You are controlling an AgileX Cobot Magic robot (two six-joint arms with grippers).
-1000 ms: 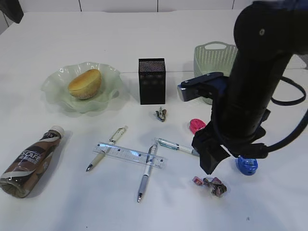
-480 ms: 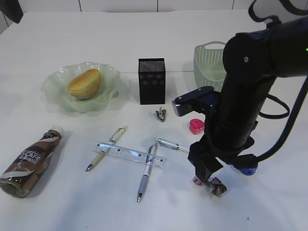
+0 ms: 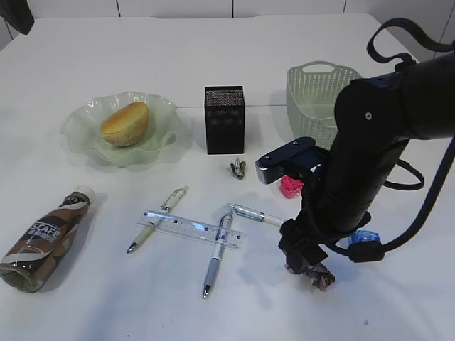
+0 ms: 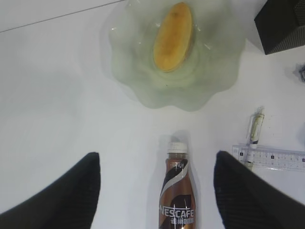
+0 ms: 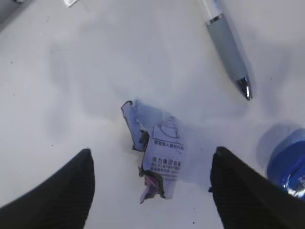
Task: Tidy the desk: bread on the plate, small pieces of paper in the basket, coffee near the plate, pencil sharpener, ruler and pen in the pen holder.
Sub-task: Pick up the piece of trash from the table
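White desk [image 3: 213, 50] under even light, pale wall strip along the far edge. R gripper [image 5: 152, 191]: both dark fingers [image 5: 52, 191] spread wide, nothing between them touching; pink/grey paper wad [image 5: 157, 157] lies on the desk in the gap, unheld. In the exterior view the same gripper sits low over that wad [image 3: 318, 277] at front right, arm bent above it. Just beside: blue sharpener [image 3: 364, 241] to the right, pink sharpener [image 3: 290, 186] behind, mostly in view beside the arm. L gripper [image 4: 157, 191]: fingers [image 4: 66, 195] also apart, empty, hanging above the coffee bottle [image 4: 177, 191], which lies on its side, cap twd the plate [image 4: 143, 81]. Bread [image 3: 126, 123] lies in the plate at back left. Ruler [image 3: 192, 228] flat mid-desk, lying across two pens: cream pen [image 3: 158, 219] and grey pen [image 3: 217, 254]; third pen [image 3: 257, 214] near the R arm. Small greyish wad [image 3: 237, 168] just in front of the black mesh pen holder [image 3: 225, 119], upright, centre back. Basket [image 3: 316, 96] at back right, partly behind the arm; contents can't tell.
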